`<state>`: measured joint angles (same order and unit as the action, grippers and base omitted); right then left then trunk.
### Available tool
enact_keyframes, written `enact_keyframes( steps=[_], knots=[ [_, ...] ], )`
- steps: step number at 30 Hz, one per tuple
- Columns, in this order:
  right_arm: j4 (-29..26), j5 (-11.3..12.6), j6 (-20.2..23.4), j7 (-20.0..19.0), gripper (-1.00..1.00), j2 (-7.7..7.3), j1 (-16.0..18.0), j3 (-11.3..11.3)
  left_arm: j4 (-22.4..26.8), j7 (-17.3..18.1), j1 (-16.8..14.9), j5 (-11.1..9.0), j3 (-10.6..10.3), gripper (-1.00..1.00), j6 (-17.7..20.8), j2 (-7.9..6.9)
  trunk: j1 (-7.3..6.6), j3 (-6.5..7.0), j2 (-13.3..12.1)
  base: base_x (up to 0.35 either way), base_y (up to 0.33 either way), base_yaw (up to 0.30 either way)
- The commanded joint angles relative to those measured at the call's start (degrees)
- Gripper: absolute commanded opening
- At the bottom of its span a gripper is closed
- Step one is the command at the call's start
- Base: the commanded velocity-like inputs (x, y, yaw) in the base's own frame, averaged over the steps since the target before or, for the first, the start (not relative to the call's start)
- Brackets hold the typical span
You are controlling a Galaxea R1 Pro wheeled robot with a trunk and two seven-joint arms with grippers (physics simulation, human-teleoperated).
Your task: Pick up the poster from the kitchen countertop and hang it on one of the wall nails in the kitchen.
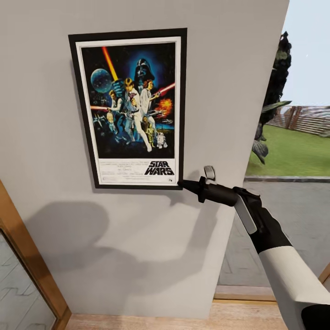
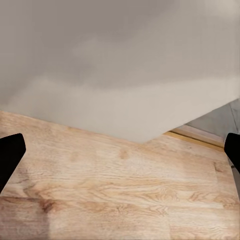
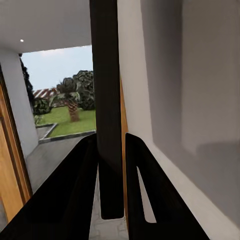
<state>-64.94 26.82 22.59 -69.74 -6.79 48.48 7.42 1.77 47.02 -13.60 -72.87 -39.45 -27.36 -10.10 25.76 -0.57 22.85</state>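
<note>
A pale grey wall [image 1: 137, 256] takes up most of the head view, with pale wood floor [image 1: 183, 321] along its foot and a wood door frame [image 1: 27, 256] at the lower left. To the right, an opening looks out on a lawn [image 1: 293, 151] and a dark tree [image 1: 275, 91].

The poster [image 1: 130, 107] is held upright in front of the wall, with a gap between them, high up, well clear of the floor. The right gripper [image 1: 183, 184] reaches in from the lower right and meets the poster's bottom right corner. In the right wrist view its two dark fingers [image 3: 80, 190] are closed on the poster's thin black edge [image 3: 107, 100], seen side-on. Whether the poster already hangs from a nail cannot be told, since no nail is visible. Judging from this, the poster is at hanging height; what seems left is bringing it to the wall, settling it on the nail and letting go.

The poster is a tall rectangle with a thin black frame and white inner border. Colourful figures with glowing swords stand against deep blue, and "STAR WARS" is printed at the bottom.

The left gripper [image 2: 120, 155] points at the floor, its fingers spread wide apart and holding nothing.
</note>
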Motion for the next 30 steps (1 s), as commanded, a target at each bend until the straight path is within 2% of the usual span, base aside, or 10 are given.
enact_keyframes(
  steps=[1,15,30],
  knots=[
    [0.01,0.59,0.61,0.04,-1.00,-0.06,0.04,0.14,0.01,0.09,-0.02,-0.43,-0.49,1.00,-0.24,-0.01,0.03,-0.06,0.07,0.000,0.000,0.000],
    [0.02,0.60,0.61,0.13,-1.00,0.03,0.04,0.05,0.04,0.10,-0.02,-0.43,-0.46,1.00,-0.24,-0.01,0.03,-0.06,0.07,0.049,0.017,0.000],
    [0.02,0.60,0.61,0.10,-1.00,-0.06,0.04,0.01,-0.01,0.09,-0.02,-0.43,-0.46,1.00,-0.24,-0.01,0.03,-0.06,0.07,0.003,0.083,0.000]
  ],
)
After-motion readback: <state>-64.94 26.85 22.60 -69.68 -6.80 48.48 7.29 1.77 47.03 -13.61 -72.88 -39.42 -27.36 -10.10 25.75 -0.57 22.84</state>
